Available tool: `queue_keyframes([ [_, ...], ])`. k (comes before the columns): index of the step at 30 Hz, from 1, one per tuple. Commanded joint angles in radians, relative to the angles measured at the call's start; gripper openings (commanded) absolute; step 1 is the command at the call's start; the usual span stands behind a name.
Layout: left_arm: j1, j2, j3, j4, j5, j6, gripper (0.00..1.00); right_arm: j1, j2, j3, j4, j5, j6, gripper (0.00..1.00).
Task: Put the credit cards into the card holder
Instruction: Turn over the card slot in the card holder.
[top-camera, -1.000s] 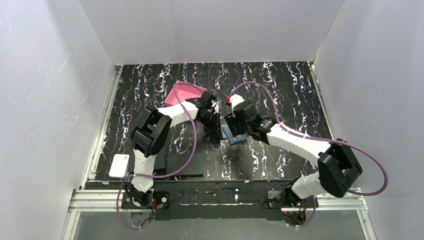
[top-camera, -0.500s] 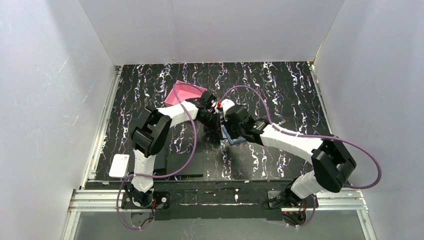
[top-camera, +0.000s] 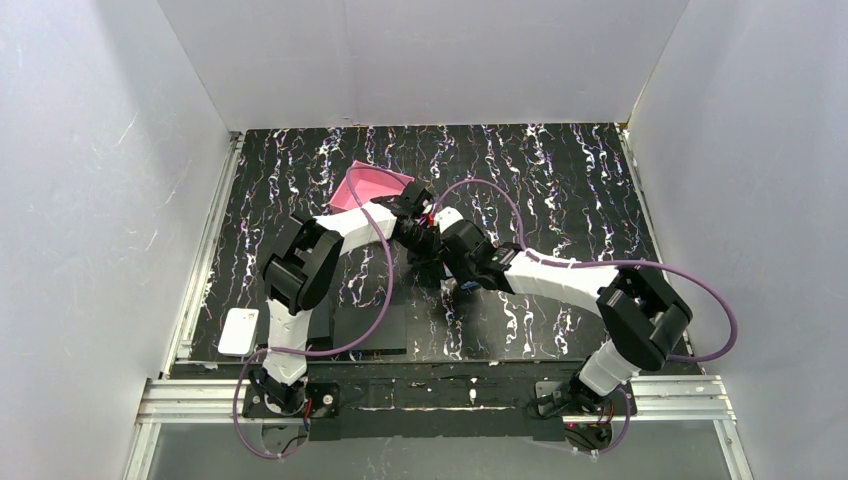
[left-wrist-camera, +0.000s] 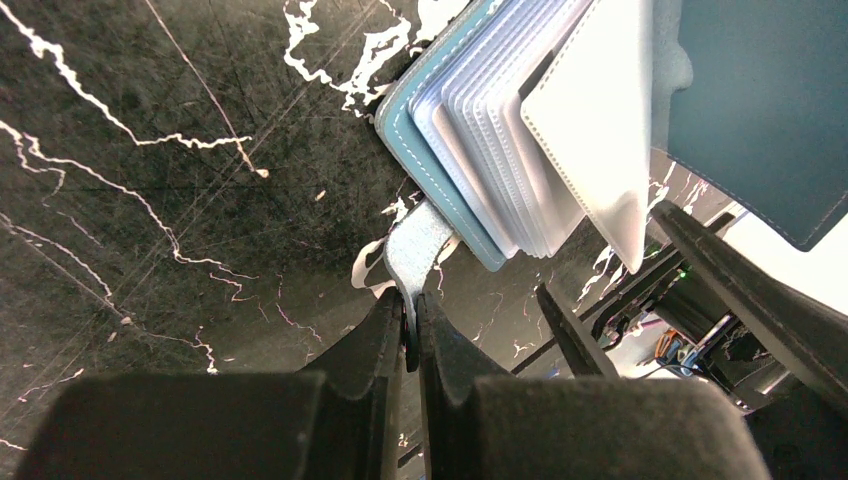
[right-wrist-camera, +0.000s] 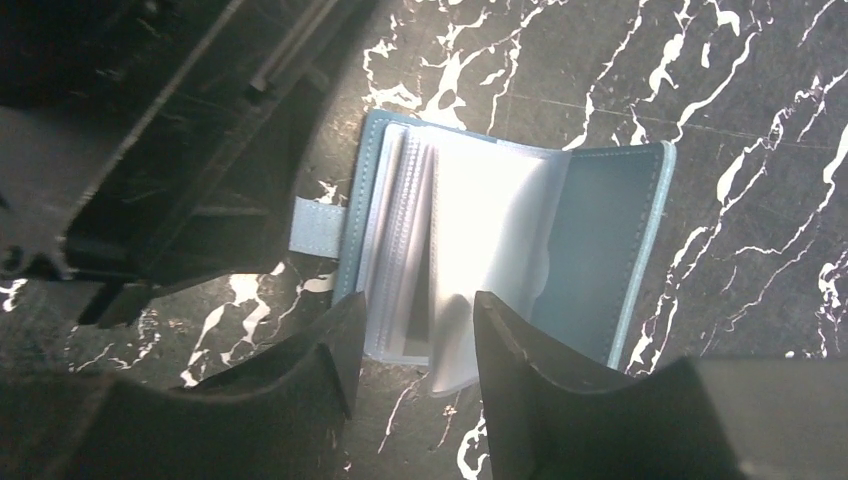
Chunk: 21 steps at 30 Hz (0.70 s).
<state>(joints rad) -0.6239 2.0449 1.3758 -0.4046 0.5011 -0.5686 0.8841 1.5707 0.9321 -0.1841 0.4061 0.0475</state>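
One by one, from the left edge of the table (top-camera: 560, 180): finding a credit card (top-camera: 240, 331), white, lying flat at the near left corner, on the dark marbled surface and well apart from both arms. Seeing next a flat black pad (top-camera: 375, 330), lying by the near edge, left of the middle. Seeing then an open box (top-camera: 372, 186), pink, sitting toward the far edge and left of the middle, partly hidden behind the left arm; not able to tell the contents.

Pinching, at the middle of the table, with the left gripper (left-wrist-camera: 410, 322): clenched tightly on the strap tab (left-wrist-camera: 420, 245) of the blue case (left-wrist-camera: 440, 170). Showing, in this opened case, the clear sleeves (left-wrist-camera: 500, 130) fanning out, with the dark inner cover to the right of them.

Hovering just over the same case with the right gripper (right-wrist-camera: 415, 320): released, fingers standing apart on both sides of the near edge of the sleeves, grasping nothing. Not able to tell whether touching the sleeves or only hanging close above them.
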Motion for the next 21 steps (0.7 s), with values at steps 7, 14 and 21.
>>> queue_keyframes([
  [7,0.003,-0.047,0.025,-0.019,0.016,0.012,0.0,0.001,0.047,-0.04,0.063,0.057,-0.004,0.55],
  [14,0.003,-0.046,0.025,-0.02,0.017,0.012,0.0,0.001,0.065,-0.055,0.082,0.049,0.002,0.63],
  [21,0.001,-0.011,0.044,-0.06,-0.017,0.017,0.0,0.001,-0.013,-0.075,0.09,0.148,0.044,0.53],
])
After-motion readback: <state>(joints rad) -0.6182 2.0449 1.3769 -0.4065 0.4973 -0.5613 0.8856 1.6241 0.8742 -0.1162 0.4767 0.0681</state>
